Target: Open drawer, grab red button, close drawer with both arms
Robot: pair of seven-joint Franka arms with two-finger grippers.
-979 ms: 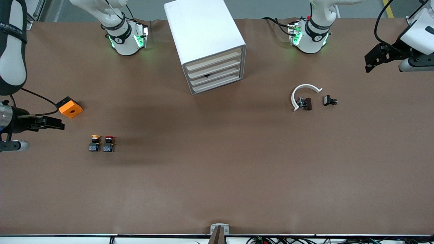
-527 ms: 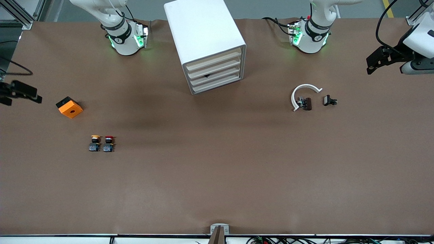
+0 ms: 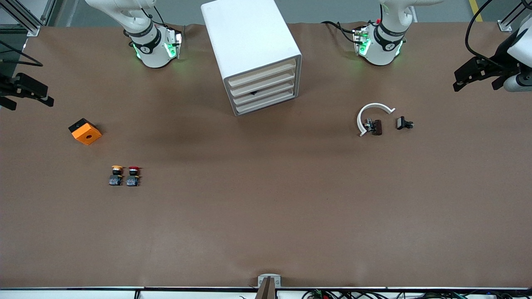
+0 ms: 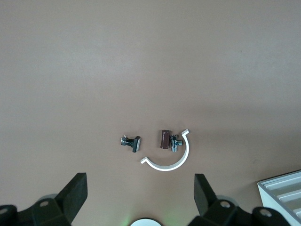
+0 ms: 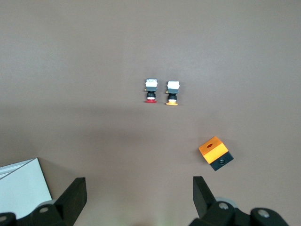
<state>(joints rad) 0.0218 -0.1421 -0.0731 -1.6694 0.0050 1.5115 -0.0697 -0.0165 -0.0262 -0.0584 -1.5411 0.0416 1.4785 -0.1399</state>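
The white cabinet [image 3: 253,54] stands between the two arm bases, and all its beige drawer fronts [image 3: 264,89] are shut flush. The red-capped button [image 3: 133,176] [image 5: 150,91] lies on the brown table [image 3: 266,216], beside a yellow-capped button [image 3: 116,175] [image 5: 172,92]. My right gripper [image 3: 33,101] [image 5: 139,195] hangs open and empty over the table's edge at the right arm's end, well clear of the red-capped button. My left gripper [image 3: 467,81] [image 4: 139,193] hangs open and empty over the left arm's end.
An orange cube [image 3: 85,131] [image 5: 216,153] with a hole lies between the right gripper and the buttons. A white open ring [image 3: 372,114] [image 4: 171,160], a brown part [image 3: 377,127] and a small black part [image 3: 404,123] lie toward the left arm's end.
The right arm has swung up and away from beside the orange cube to the table's edge. The left gripper has drifted slightly outward. Nothing on the table has moved.
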